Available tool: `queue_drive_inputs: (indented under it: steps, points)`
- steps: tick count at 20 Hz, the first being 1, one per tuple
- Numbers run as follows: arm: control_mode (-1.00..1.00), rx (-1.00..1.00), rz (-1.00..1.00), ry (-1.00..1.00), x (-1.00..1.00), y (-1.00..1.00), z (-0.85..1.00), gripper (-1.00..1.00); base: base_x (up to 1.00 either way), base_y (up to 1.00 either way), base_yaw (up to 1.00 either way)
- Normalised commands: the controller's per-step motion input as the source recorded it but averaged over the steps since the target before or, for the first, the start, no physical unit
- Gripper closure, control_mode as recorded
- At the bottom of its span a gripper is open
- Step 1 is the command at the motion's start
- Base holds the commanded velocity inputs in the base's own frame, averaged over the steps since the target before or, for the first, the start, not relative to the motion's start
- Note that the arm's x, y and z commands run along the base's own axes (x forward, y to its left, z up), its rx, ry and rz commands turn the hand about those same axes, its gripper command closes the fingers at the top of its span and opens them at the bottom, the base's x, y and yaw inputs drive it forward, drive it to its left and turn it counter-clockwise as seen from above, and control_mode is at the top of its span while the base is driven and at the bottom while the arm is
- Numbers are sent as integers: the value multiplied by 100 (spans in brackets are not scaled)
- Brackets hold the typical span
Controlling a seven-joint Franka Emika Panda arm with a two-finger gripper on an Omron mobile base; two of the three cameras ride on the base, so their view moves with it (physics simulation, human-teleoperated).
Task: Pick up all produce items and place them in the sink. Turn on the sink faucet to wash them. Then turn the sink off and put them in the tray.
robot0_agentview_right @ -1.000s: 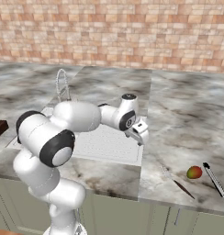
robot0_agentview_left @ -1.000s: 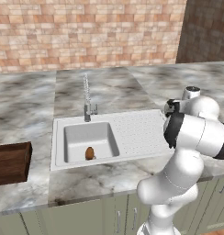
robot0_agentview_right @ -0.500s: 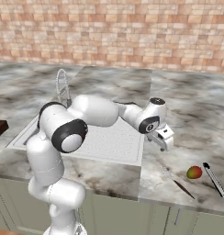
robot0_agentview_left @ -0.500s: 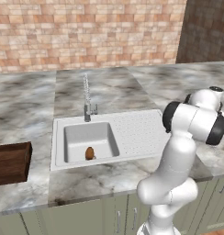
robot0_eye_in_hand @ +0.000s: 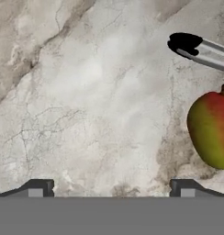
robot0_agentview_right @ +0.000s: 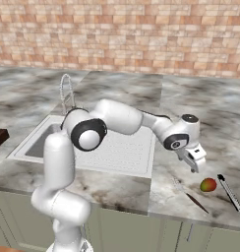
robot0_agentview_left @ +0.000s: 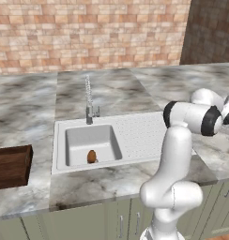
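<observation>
While the brown oval (robot0_agentview_left: 91,156) lies in the sink (robot0_agentview_left: 135,136) basin, the fruit (robot0_agentview_right: 207,185) sits on the counter (robot0_agentview_right: 161,170) right of it, just beside the gripper (robot0_agentview_right: 195,158), whose jaws stand wide apart and empty. Rounded, smooth and light (likely to roll), it wants gripping across its middle. No writing shows anywhere.

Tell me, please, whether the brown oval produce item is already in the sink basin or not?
In. The brown oval produce item lies on the floor of the white rectangular sink's square basin, below the slim chrome faucet.
</observation>
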Motion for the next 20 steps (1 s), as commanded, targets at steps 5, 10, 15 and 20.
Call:
queue_drive_inputs:
  steps: [5,10,15,20]
  points:
    - [-100,0,-9,0,-23,-70,-28,-100,0,0,0]
    - [-100,0,0,0,-20,-52,-12,-100,0,0,0]
    - [-100,0,0,0,-12,-40,-9,-100,0,0,0]
    - [-100,0,0,0,-11,-27,-16,-100,0,0,0]
